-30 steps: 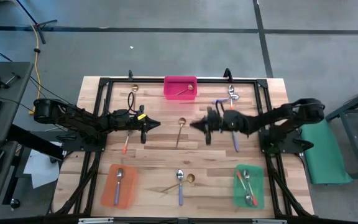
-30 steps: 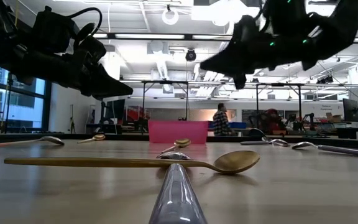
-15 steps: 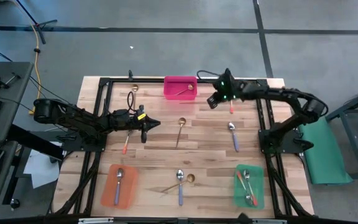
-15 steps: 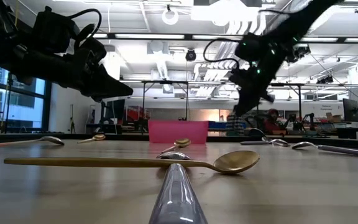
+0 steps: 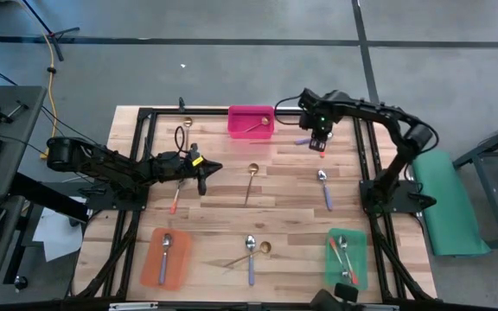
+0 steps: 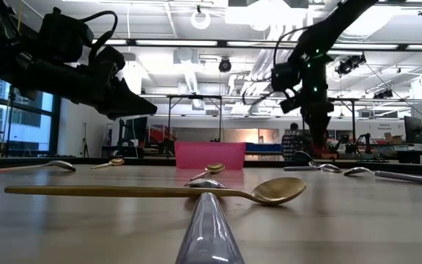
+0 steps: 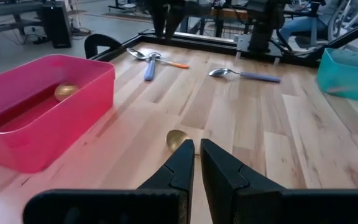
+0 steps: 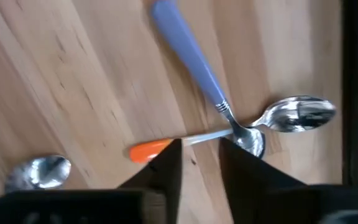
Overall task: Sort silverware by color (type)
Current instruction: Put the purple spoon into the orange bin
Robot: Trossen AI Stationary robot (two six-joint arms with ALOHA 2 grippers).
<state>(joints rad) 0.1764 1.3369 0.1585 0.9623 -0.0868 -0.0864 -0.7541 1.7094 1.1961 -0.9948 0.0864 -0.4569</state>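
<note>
Spoons, about ten, scattered over the worktop; all small, light, stiff, with shiny slippery bowls; best pinched across the thin neck or mid-handle, I'd say.

Right claw [image 8: 199, 152] is coming down near the far edge, just right of the pink tray [image 5: 236, 130]; fingers parted, above the orange-handled spoon [image 8: 194, 138], nothing clamped. That spoon lies crossed with a blue-handled spoon [image 8: 191, 56], so lifting one could drag the other.

Left claw [image 7: 196, 149] waits left of centre, clenched on nothing, pointing at a gold spoon [image 5: 251, 179] mid-worktop.

Other loose spoons: a blue-handled one right of centre; a blue and a gold crossed at the near edge; a gold one at the far left corner.

Pink tray holds one gold spoon; the green tray [image 5: 360, 275] at the near right corner holds orange-handled spoons, count unclear; the orange tray [image 5: 150, 275] at the near left corner holds one blue-handled spoon.
</note>
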